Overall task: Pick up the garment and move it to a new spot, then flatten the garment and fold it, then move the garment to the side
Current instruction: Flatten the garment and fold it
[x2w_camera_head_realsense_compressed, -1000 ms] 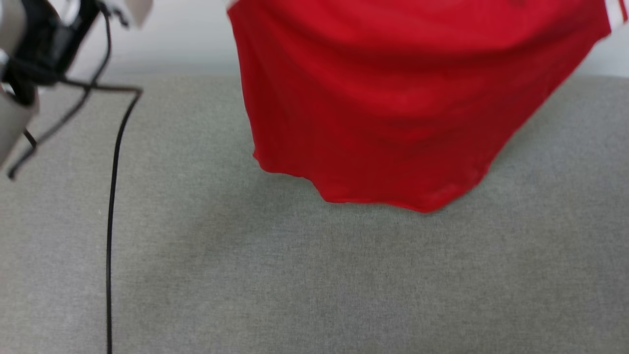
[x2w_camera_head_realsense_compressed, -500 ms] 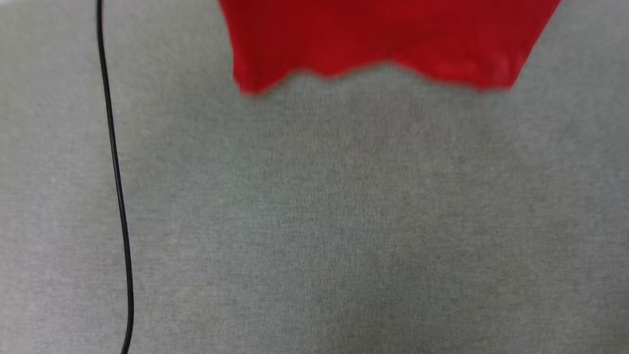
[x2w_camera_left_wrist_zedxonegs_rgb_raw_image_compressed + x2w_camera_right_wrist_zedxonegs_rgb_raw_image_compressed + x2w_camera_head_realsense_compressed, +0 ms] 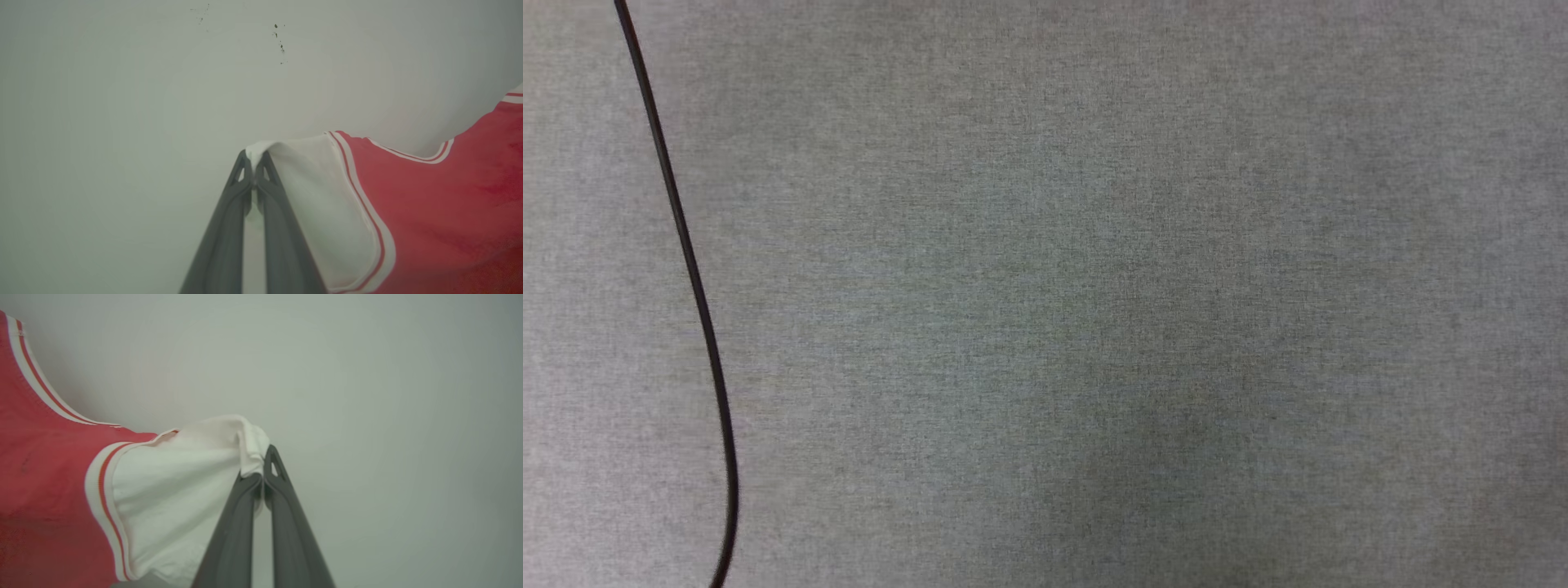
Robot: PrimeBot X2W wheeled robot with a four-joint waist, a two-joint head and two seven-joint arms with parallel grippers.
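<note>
The garment (image 3: pixel 441 204) is a red T-shirt with white sleeves and thin red-and-white seam stripes, held up in front of a pale wall. My left gripper (image 3: pixel 254 157) is shut on the edge of one white sleeve, whose fabric bunches between the two dark fingertips. The red body stretches away to the right in the left wrist view. My right gripper (image 3: pixel 261 457) is shut on the other white sleeve, and the garment (image 3: pixel 45 486) spreads to the left in the right wrist view.
A grey fabric surface (image 3: pixel 1094 327) lies below the head camera. A thin black cable (image 3: pixel 690 278) runs down its left side. A pale wall (image 3: pixel 163 81) with a few small dark specks stands behind the held shirt.
The head view has swung downward over the grey surface. The red hem and the left arm slid up out of its top edge, and the cable shifted with the picture.
</note>
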